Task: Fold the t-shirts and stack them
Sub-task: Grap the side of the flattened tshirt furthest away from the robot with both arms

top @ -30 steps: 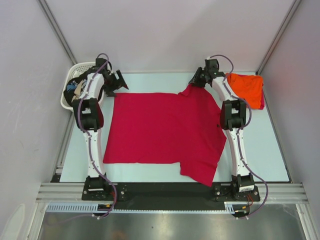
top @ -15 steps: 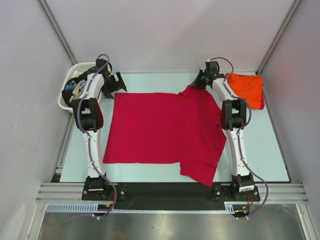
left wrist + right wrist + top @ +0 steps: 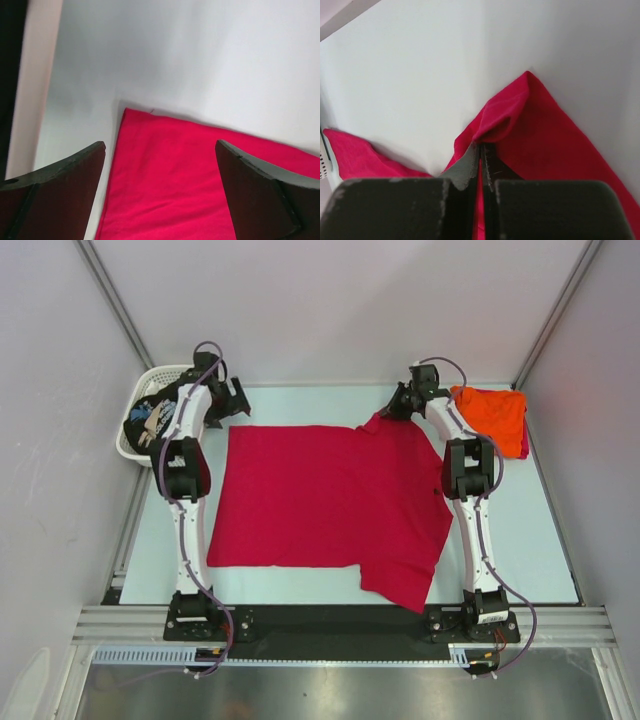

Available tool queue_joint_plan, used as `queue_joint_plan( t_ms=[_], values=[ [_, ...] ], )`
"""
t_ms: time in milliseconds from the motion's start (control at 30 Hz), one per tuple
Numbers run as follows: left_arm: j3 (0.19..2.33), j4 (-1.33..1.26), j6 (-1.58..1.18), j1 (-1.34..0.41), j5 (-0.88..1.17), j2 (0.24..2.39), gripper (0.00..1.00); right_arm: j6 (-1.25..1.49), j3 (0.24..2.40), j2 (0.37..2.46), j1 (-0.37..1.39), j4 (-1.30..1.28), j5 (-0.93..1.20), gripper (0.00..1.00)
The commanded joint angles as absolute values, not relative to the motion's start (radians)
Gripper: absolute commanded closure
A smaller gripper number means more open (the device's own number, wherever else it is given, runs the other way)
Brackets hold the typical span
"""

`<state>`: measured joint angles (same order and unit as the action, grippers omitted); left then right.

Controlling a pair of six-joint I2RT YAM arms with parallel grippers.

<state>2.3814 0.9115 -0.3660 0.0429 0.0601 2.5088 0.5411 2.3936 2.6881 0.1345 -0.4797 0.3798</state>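
Note:
A crimson-red t-shirt [image 3: 330, 505] lies spread flat across the middle of the table, one sleeve hanging toward the near right. My right gripper [image 3: 392, 412] is shut on a fold of its far right corner [image 3: 502, 125], which bunches up between the pads. My left gripper [image 3: 235, 405] hovers open over the shirt's far left corner [image 3: 132, 117], nothing between its fingers [image 3: 65, 170]. A folded orange t-shirt [image 3: 495, 415] rests at the far right. A black t-shirt with pale print [image 3: 150, 420] sits in the basket.
The white lattice basket [image 3: 135, 445] stands at the far left off the table edge. Side walls close in on both sides, and a metal rail [image 3: 340, 622] runs along the near edge by the arm bases.
The right gripper closed onto the red shirt's far right corner. The left gripper opened a little wider and moved slightly left over the shirt's far left corner.

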Motion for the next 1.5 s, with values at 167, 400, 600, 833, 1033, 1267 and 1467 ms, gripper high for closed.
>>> queue_joint_plan(
  t_ms=[167, 400, 600, 833, 1033, 1267, 1467],
  values=[
    [2.338, 0.902, -0.322, 0.028, 0.014, 2.58, 0.07, 0.525, 2.382, 2.589, 0.1, -0.466, 0.414, 0.98],
    [2.29, 0.937, -0.298, 0.009, 0.005, 2.602, 0.47, 0.528, 2.384, 2.582, 0.075, -0.462, 0.431, 0.99],
    [2.325, 0.936, -0.317, 0.009, 0.002, 2.606, 1.0, 0.531, 2.378, 2.579, 0.069, -0.462, 0.456, 0.99],
    [2.347, 0.908, -0.325, 0.009, 0.002, 2.547, 1.0, 0.546, 2.375, 2.577, 0.064, -0.449, 0.477, 1.0],
    [2.326, 0.905, -0.314, 0.008, 0.002, 2.471, 1.0, 0.568, 2.384, 2.566, 0.063, -0.433, 0.506, 1.0],
    [2.258, 0.911, -0.318, 0.009, 0.002, 2.349, 1.0, 0.513, 2.398, 2.476, 0.06, -0.488, 0.454, 1.0],
    [2.18, 0.911, -0.307, 0.009, -0.037, 2.247, 1.0, 0.416, 2.356, 2.343, 0.058, -0.586, 0.359, 1.0]
  ],
)
